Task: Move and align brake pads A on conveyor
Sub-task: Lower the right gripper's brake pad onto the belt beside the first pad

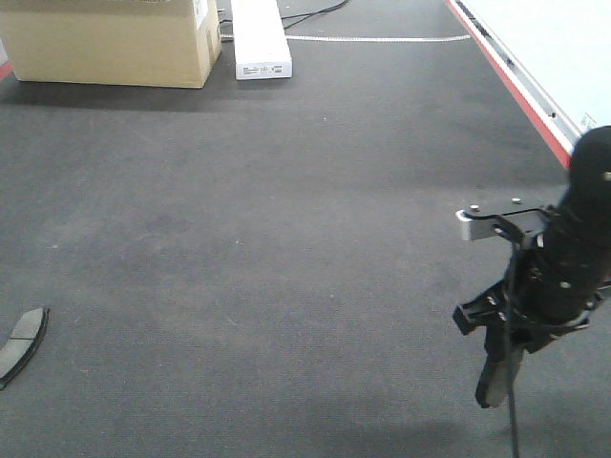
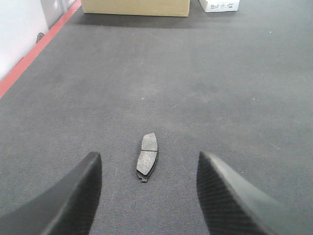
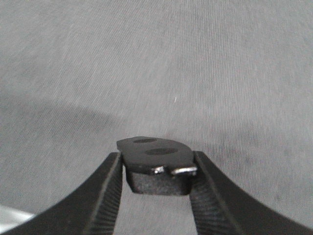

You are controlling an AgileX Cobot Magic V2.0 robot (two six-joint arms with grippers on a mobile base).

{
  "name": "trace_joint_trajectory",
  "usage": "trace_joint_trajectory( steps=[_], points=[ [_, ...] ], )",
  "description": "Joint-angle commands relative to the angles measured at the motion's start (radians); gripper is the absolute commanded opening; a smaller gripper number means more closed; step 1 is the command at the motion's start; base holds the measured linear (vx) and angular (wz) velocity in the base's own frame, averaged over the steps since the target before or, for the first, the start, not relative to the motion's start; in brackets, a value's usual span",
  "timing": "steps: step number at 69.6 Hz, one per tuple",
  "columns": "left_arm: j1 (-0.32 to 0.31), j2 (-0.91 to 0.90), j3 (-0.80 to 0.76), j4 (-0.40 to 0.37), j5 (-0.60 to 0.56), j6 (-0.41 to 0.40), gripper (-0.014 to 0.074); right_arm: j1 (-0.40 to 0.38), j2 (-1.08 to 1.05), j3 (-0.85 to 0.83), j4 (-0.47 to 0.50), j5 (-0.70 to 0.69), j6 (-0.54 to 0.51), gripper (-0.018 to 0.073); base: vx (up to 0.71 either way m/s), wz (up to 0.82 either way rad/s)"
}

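1. The right gripper [image 1: 496,380] has its fingers shut tight on one brake pad [image 3: 154,154]. They squeeze it from both sides.
2. This held pad hangs over the right side of the conveyor [image 1: 286,210], near the red frame [image 1: 511,86]. It looks lifted off the belt, but how high is hard to tell from these views.
3. The left gripper [image 2: 149,155] has its fingers spread wide and holds nothing.
4. A second pad [image 2: 147,157] lies flat on the belt just in front of the left gripper, in line with the gap between its fingers. Nothing is touching it.
5. These two pads are well apart, one on the left side of the belt and one on the right. They are not lined up with each other.
6. No other pads show, and there is no neat row of pads anywhere in the pictures.
7. A cardboard box [image 1: 115,38] and a white box [image 1: 260,38] sit at the far end of the belt, away from both pads.
8. So I think most of the job is still left. The held pad must be put down in its place, the lying pad must be picked up and set beside it, and the rest must join them
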Motion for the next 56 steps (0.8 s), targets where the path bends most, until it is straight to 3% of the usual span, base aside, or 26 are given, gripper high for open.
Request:
trace_joint_trajectory(
  steps=[1,23,42,49,56],
  points=[
    [-0.005,0.016,-0.017,-0.005,-0.077,-0.003,0.0423,-0.004,0.023,-0.057,-0.014,0.054,-0.009,-0.001,0.0,0.0],
    [-0.005,0.016,-0.017,-0.005,-0.077,-0.003,0.0423,-0.004,0.182,-0.133,-0.048,0.039,-0.009,-0.001,0.0,0.0],
    [-0.005,0.016,-0.017,-0.005,-0.077,-0.003,0.0423,-0.004,0.275,-0.181,-0.077,-0.053,-0.005,0.0011,0.0,0.0],
    [-0.005,0.016,-0.017,-0.005,-0.077,-0.003,0.0423,-0.004,0.286,-0.182,-0.081,-0.089,-0.004,0.0081,0.0,0.0],
    [-0.005,0.016,-0.017,-0.005,-0.077,-0.003,0.0423,-0.006,0.286,-0.182,-0.082,-0.139,-0.003,0.0217,0.0,0.0]
  ],
)
